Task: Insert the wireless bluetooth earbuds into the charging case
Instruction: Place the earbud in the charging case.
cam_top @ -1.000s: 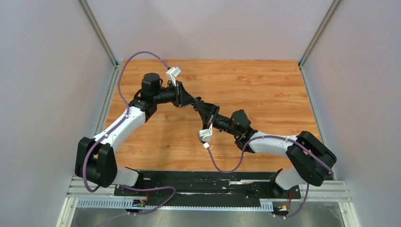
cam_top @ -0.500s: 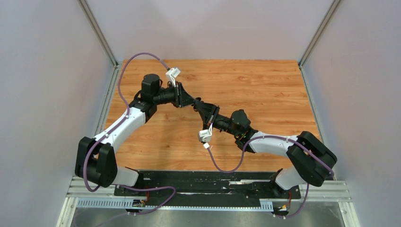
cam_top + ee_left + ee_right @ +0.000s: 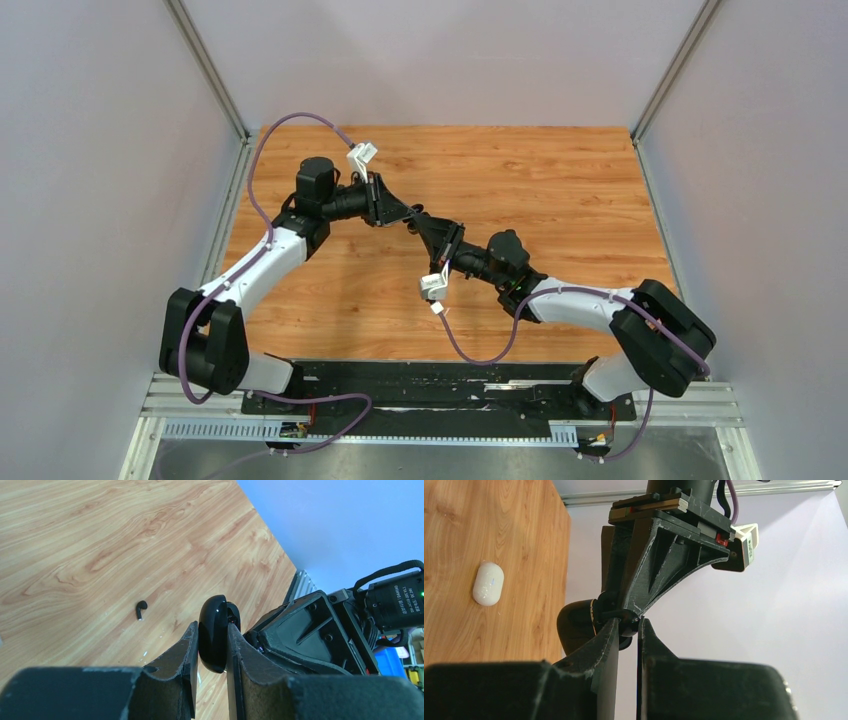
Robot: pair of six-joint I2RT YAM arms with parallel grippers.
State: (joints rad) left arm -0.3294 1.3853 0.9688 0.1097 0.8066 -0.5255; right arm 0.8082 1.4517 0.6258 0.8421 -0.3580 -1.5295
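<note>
**Above Mid-Desk, Black Case Pinched From Both Sides**

Over the middle of the desk (image 3: 560,190), well clear of the wood: left arm (image 3: 262,262) and right arm (image 3: 572,300), meeting tip to tip.

Between the left fingers (image 3: 186,652): black charging case (image 3: 214,630), glossy and oval, seen edge-on. Clamped firmly across its flat sides, upper half poking out past the tips. Just behind that glossy half, a second dark rounded half, turned toward the right arm's wrist.

Right fingers (image 3: 605,645) almost fully closed, only a thin slit left between them. Tips pinched on a small rounded black part at the edge of the same case. Too dark to tell whether lid or something seated inside. From the right wrist view, bulk of the case bulging out to the left of those tips, with the left arm's finger mount directly above.

Down on the desk, loose: black earbud (image 3: 141,610) with a short stem, lying on bare wood. Well apart from both sets of fingers; in the left wrist view, off to the left of the held case.

Also on the desk, close to its edge by the wall: white case (image 3: 488,583), smooth and pill-shaped, lying flat on its own.
</note>
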